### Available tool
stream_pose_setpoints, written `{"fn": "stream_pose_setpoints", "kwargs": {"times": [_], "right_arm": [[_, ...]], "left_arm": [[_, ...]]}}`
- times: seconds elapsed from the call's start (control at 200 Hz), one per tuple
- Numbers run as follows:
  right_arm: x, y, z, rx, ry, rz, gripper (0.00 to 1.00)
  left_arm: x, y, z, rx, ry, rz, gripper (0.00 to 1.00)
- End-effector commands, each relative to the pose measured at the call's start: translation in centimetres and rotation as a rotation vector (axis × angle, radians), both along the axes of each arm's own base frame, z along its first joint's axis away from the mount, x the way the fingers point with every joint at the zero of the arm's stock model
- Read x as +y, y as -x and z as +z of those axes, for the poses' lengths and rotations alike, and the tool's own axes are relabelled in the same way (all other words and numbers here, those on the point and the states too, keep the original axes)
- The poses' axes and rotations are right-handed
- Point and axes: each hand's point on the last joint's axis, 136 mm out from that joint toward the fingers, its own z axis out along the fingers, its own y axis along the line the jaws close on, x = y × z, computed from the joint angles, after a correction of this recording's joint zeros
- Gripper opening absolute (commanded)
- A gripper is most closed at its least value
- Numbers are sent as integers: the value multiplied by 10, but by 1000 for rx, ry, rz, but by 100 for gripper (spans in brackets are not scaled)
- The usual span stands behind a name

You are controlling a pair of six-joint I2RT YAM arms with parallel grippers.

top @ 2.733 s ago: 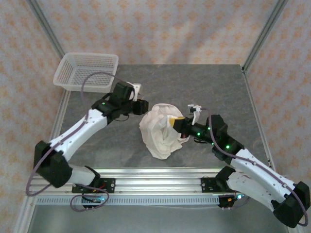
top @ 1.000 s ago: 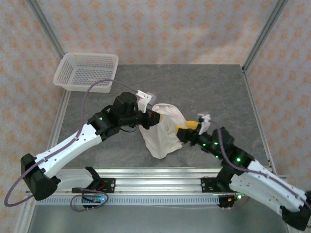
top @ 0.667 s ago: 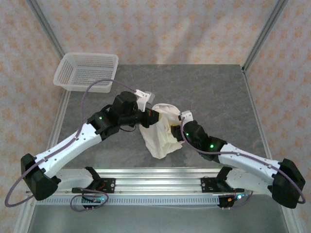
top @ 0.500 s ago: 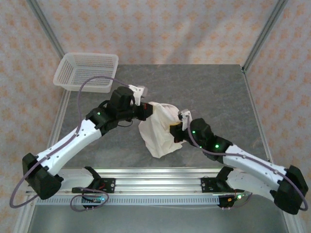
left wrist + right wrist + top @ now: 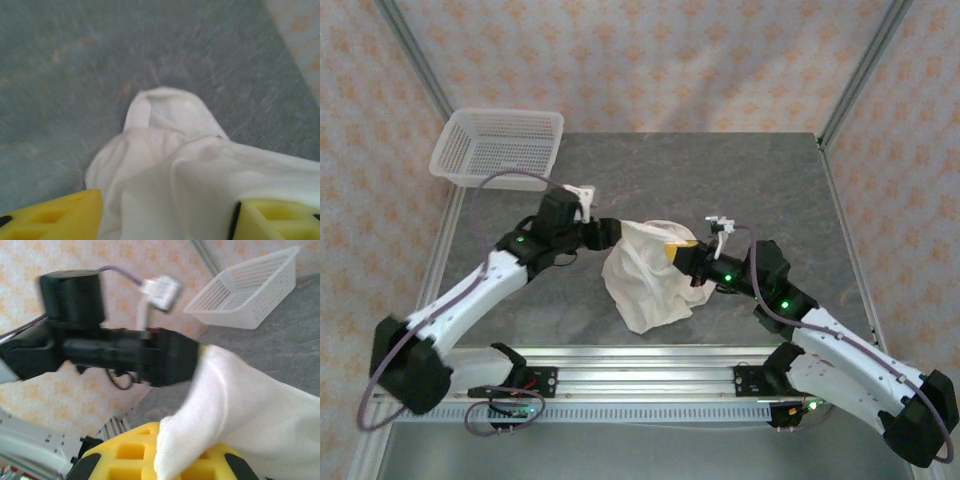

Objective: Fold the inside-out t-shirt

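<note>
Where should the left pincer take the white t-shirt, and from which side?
Probably the raised left edge of the t-shirt, coming from the left. The right pincer holds the opposite edge up, so the left edge is lifted and lies between the left pincer's open fingers.

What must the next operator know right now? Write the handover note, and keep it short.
Left claw: open, fingers either side of the t-shirt at its upper left edge.
Right claw: shut on the t-shirt's upper right edge.
The t-shirt is bunched and wrinkled in the middle of the table, between the claws. The basket sits apart at the far left corner.
Done: no fold visible.
Left: spread it flat, then fold.
</note>
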Motion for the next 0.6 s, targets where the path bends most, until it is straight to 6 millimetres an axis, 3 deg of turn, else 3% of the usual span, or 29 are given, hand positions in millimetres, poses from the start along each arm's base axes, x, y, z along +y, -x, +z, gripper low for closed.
{"fn": "stream_pose_setpoints", "kwargs": {"times": [0.0, 0.105, 0.21, 0.265, 0.395, 0.475, 0.595], "right_arm": [[-6, -3, 18, -53, -57, -13, 0], [-8, -9, 14, -39, -49, -32, 0], [-7, -11, 14, -29, -46, -32, 0], [-6, -11, 16, -28, -48, -27, 0], [-4, -9, 15, -18, -46, -8, 0], [-4, -8, 16, -9, -49, -6, 0], [-6, -7, 19, -2, -49, -10, 0]], "left_arm": [[8, 31, 28, -80, -10, -60, 70], [-7, 60, 37, -97, 20, -149, 71], [-23, 70, 38, -80, 27, -181, 67], [-45, 77, 43, -97, 49, -262, 56], [-101, 96, 57, -168, 89, -470, 43], [-121, 96, 62, -183, 135, -535, 40], [-126, 84, 44, -168, 55, -527, 40]]}}
